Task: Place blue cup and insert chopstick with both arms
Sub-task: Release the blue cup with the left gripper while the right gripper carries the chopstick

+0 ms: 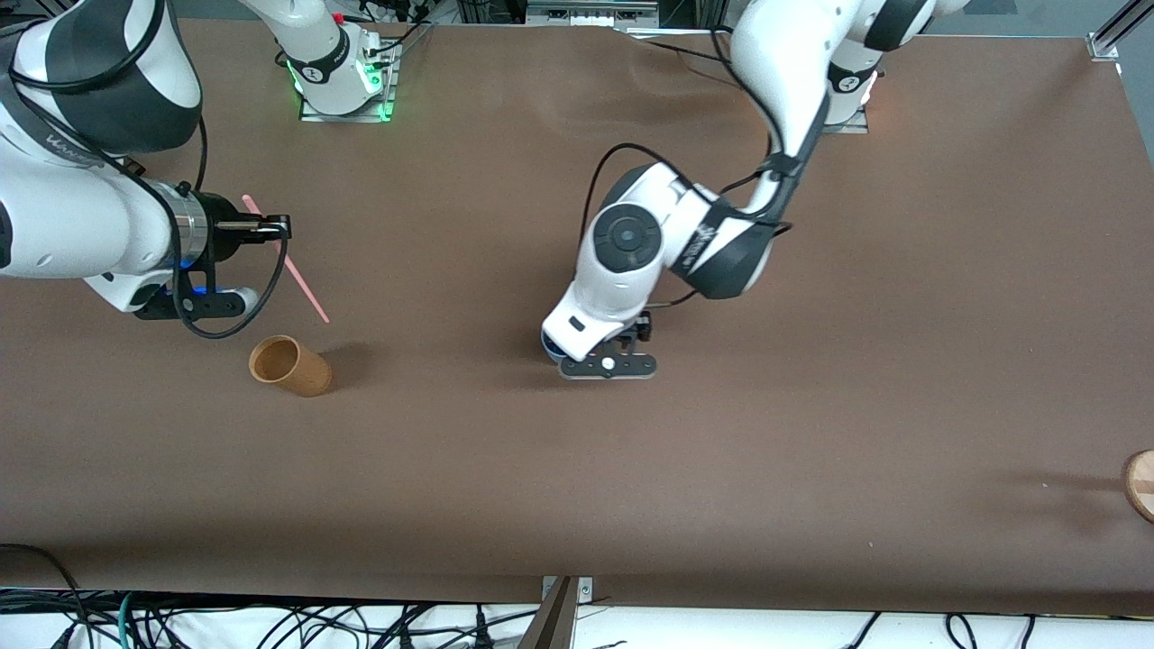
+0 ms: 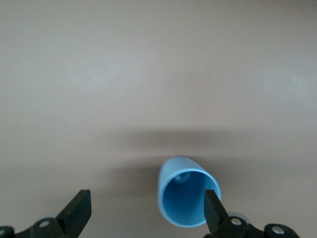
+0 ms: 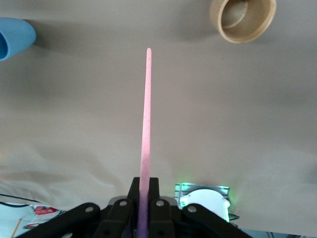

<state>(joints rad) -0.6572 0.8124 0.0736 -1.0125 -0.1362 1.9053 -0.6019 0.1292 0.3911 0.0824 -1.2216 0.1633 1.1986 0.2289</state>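
Cups: 1 blue cup (image 2: 184, 198), 1 tan cup (image 1: 289, 365); 1 chopstick (image 3: 145, 134).

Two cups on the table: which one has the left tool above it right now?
The blue cup, mid-table. The left tool is open, well above it. The tan cup stands apart toward the right arm's end, where the right tool holds the chopstick.
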